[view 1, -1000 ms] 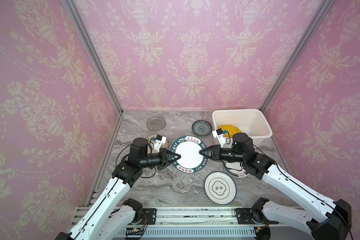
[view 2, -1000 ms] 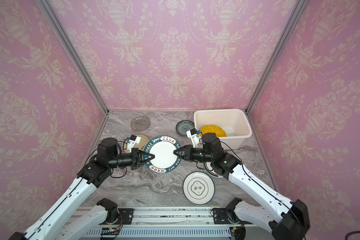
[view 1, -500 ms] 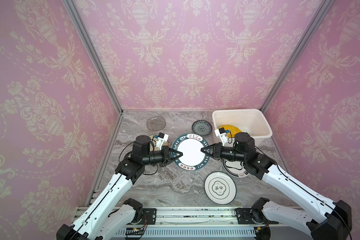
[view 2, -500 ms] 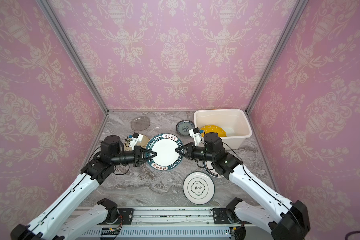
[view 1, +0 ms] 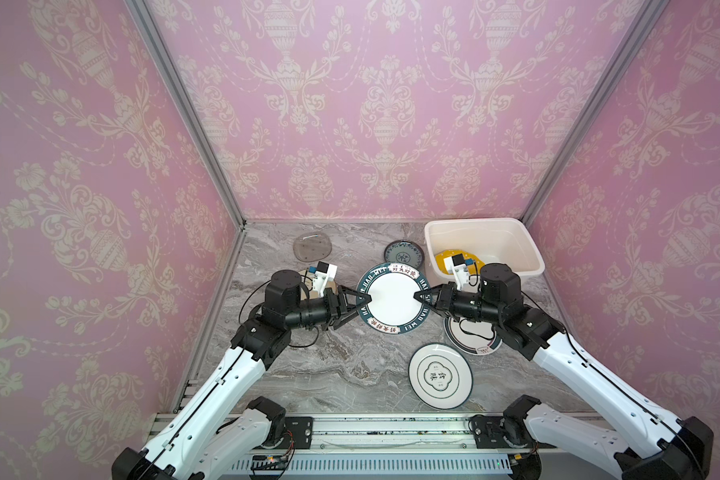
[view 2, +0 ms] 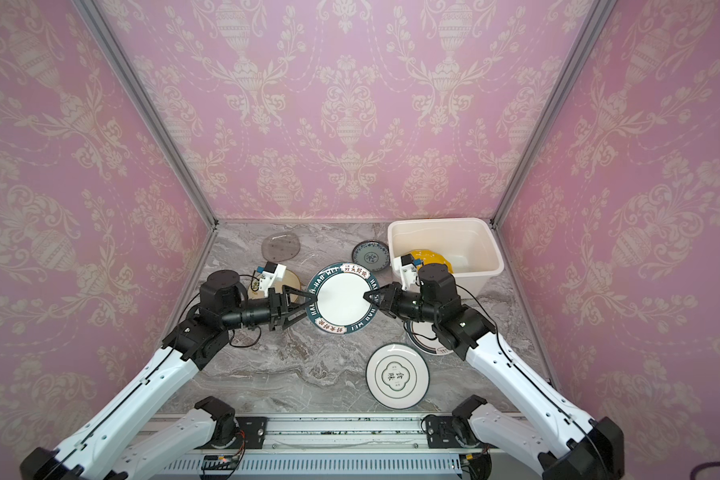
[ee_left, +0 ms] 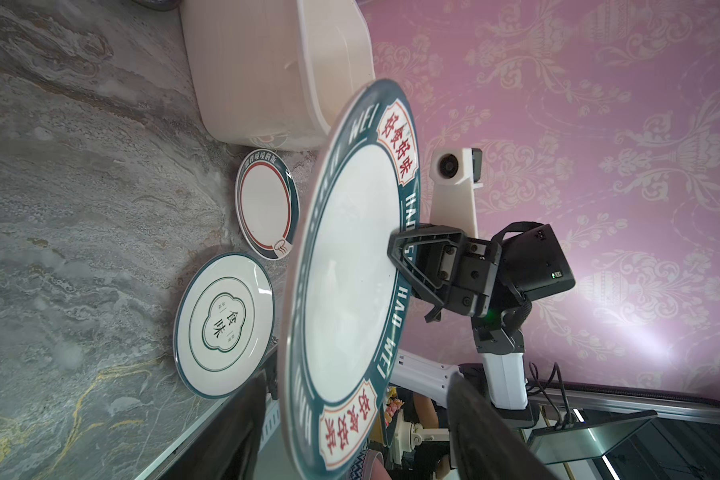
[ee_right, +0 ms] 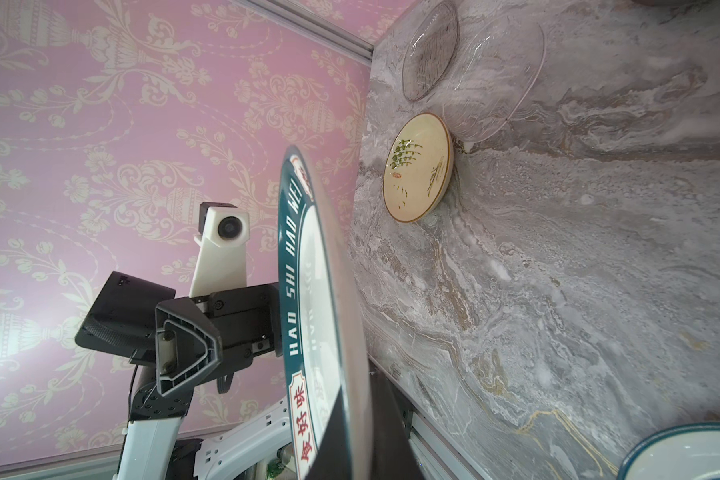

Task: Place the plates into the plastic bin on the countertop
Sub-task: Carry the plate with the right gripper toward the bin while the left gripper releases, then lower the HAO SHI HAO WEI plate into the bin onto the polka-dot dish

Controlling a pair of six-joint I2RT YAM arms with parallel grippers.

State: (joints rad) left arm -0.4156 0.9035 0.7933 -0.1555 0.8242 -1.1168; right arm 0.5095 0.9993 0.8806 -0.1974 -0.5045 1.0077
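A large white plate with a dark teal rim and red characters [view 1: 391, 299] [view 2: 341, 297] [ee_left: 350, 266] [ee_right: 308, 291] hangs level above the countertop [view 1: 329, 365]. My right gripper [view 1: 420, 297] [view 2: 368, 296] [ee_right: 356, 440] is shut on its right rim. My left gripper [view 1: 360, 305] [view 2: 310, 303] [ee_left: 358, 436] is open, its fingers spread above and below the left rim without touching it. The white plastic bin [view 1: 533, 253] [view 2: 495, 257] [ee_left: 246, 62] stands at the back right with a yellow plate [view 1: 439, 257] [view 2: 437, 259] in it.
On the countertop lie a green-ringed plate [view 1: 440, 376] [ee_left: 225, 324], a red-ringed plate [view 1: 470, 336] [ee_left: 267, 203] under my right arm, a blue-patterned plate [view 1: 404, 252], a smoky glass plate [view 1: 312, 247] [ee_right: 431, 50], a clear glass plate [ee_right: 495, 75] and a cream sprigged plate [ee_right: 416, 166].
My left gripper has opened and let go of the plate's left rim. The plate has shifted slightly right and back, now held by the right gripper alone.
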